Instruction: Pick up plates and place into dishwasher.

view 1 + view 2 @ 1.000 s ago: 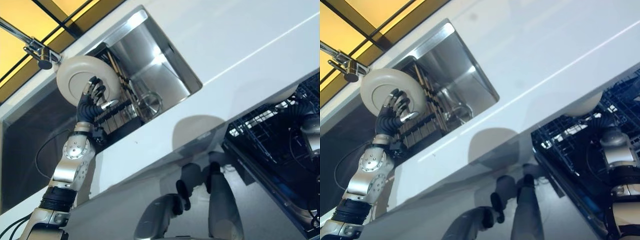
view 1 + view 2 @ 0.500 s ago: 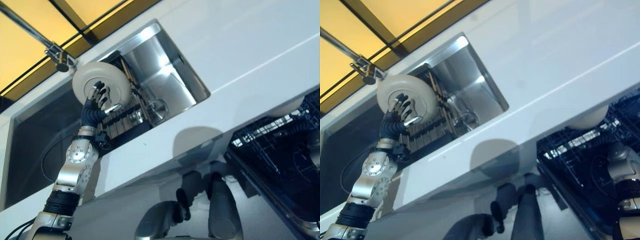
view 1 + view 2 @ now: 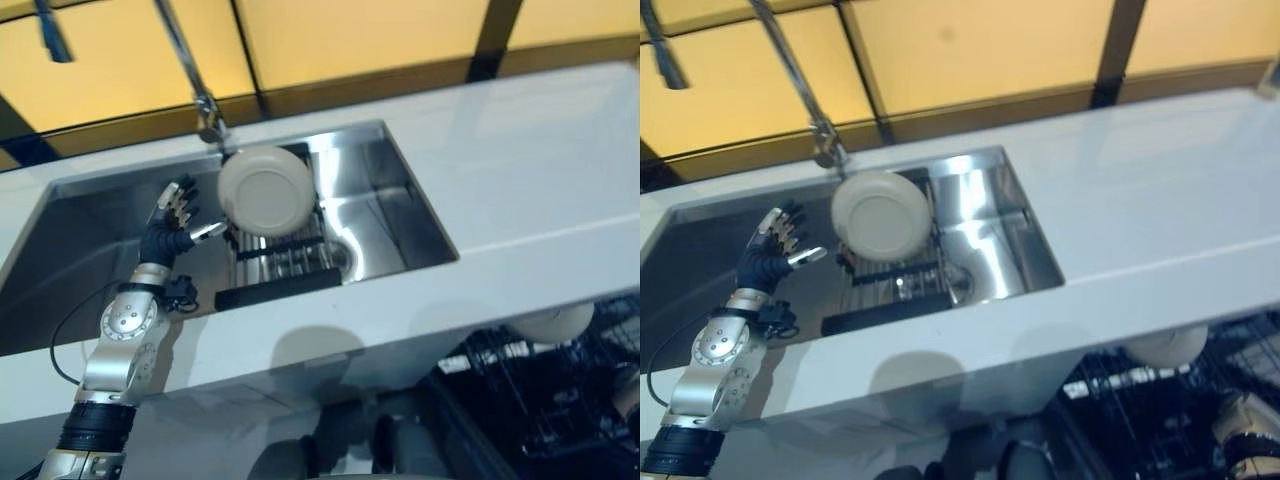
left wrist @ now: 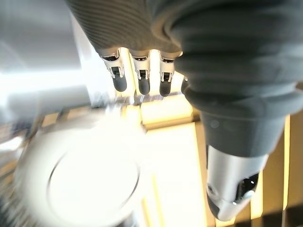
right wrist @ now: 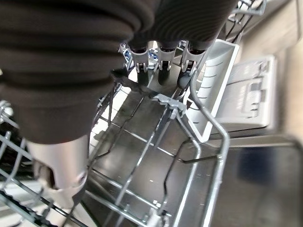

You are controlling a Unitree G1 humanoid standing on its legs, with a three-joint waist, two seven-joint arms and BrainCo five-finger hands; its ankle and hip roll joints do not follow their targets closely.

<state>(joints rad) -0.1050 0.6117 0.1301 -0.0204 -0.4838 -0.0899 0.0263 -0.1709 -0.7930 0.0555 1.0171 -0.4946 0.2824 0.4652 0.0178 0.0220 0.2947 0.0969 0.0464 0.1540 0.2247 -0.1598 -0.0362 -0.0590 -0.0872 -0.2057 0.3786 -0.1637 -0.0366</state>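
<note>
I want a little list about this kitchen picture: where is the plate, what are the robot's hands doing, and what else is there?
plate: plate stands on edge in the dish rack inside the sink
left hand: left hand is beside the plate, fingers spread, not holding it
right hand: right hand reaches over the dishwasher rack, holding nothing
second plate: a pale plate sits at the dishwasher's edge below the counter
faucet: faucet hangs just above the sink plate
</note>
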